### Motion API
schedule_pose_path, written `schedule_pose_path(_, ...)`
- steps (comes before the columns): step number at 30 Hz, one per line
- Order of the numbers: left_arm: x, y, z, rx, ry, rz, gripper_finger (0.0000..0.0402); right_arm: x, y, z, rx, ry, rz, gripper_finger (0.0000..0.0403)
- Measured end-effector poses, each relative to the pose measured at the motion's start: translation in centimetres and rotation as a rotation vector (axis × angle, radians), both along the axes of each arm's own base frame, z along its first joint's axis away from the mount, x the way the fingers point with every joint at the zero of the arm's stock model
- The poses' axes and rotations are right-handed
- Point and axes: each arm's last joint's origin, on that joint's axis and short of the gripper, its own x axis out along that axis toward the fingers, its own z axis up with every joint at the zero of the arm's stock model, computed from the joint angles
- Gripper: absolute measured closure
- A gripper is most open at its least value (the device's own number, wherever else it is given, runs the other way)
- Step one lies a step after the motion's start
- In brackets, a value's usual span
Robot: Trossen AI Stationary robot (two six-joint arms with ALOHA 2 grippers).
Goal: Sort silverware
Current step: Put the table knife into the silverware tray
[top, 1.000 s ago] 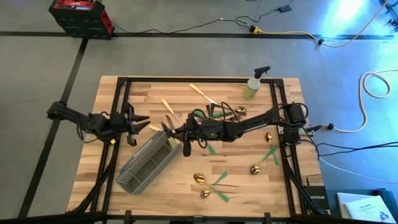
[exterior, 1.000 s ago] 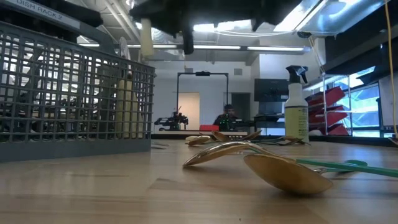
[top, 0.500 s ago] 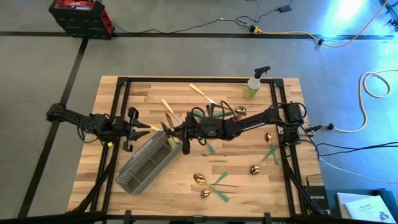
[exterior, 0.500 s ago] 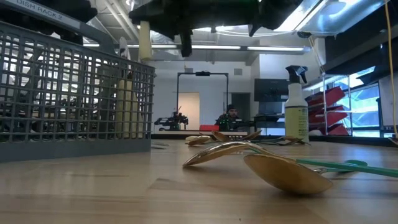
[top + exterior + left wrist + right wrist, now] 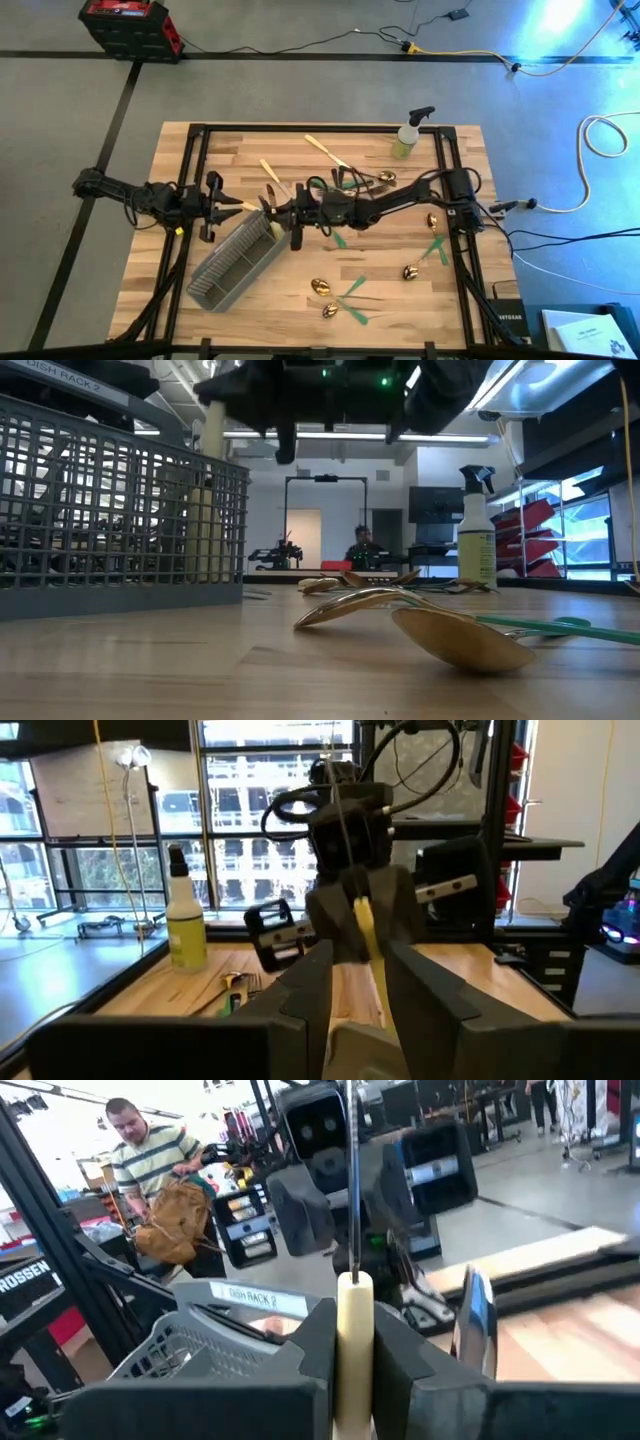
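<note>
Above the caddy near the table centre, high view: right gripper pinches a cream-handled utensil; left gripper waits nearby, part-spread. Low view: handle hangs upright over the mesh. Right wrist view: long axis vertical, compartment directly beneath, so the right arm is nearer.

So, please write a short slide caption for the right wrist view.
Right gripper shut on a cream-handled utensil, above the grey caddy.
</note>
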Motion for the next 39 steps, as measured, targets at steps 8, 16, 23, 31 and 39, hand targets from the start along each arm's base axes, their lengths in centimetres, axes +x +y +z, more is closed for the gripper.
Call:
schedule_pose_path(8,0.0,0.0,0.0,0.006,0.005,0.001,0.0322,0.2,0.0,-0.9,0.006,0.029,-0.024,0.0389)
schedule_pose_path(16,0.0,0.0,0.0,0.006,0.003,0.001,0.0322,0.2,-0.2,-1.4,0.014,0.077,-0.085,0.0368)
schedule_pose_path(23,0.0,0.0,0.0,0.008,0.004,0.002,0.0322,0.2,-0.2,-1.3,0.035,0.075,-0.096,0.0319)
schedule_pose_path(31,0.0,0.0,0.0,0.009,0.004,0.002,0.0322,0.2,-0.2,-1.3,0.055,0.075,-0.101,0.0287)
schedule_pose_path(39,0.0,0.0,0.0,0.009,0.005,0.002,0.0322,-0.1,-0.1,0.0,0.040,0.047,-0.062,0.0283)
